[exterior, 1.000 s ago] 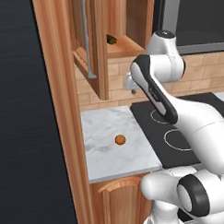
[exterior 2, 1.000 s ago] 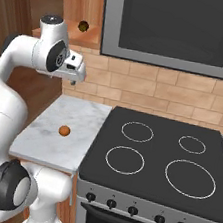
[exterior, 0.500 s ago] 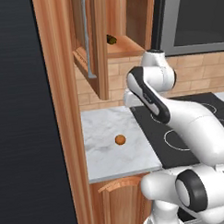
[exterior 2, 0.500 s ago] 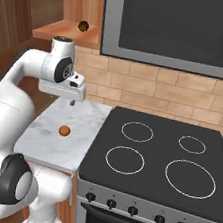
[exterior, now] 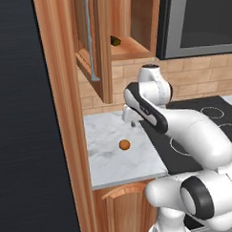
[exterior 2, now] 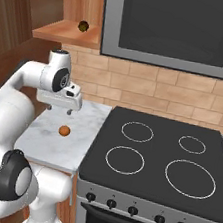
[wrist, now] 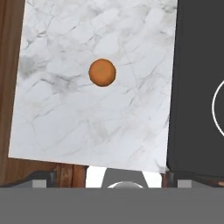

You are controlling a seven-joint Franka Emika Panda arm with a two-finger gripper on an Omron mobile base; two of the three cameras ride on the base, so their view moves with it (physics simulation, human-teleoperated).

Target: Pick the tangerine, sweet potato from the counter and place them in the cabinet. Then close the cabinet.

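One tangerine (wrist: 102,72) sits on the counter (wrist: 65,122) — claw (exterior 2: 58,109) released, poised above it.

The gripper (exterior 2: 58,109) came down from beside the open cabinet (exterior 2: 70,31) toward the counter (exterior 2: 79,139), its jaws spread wide and empty, and ended above the tangerine (exterior 2: 64,131), nearer the counter's back wall.

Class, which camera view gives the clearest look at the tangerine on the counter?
The hand view: it looks straight down on the tangerine, large and unobstructed on the marble counter. Both base views show it small, below the gripper.
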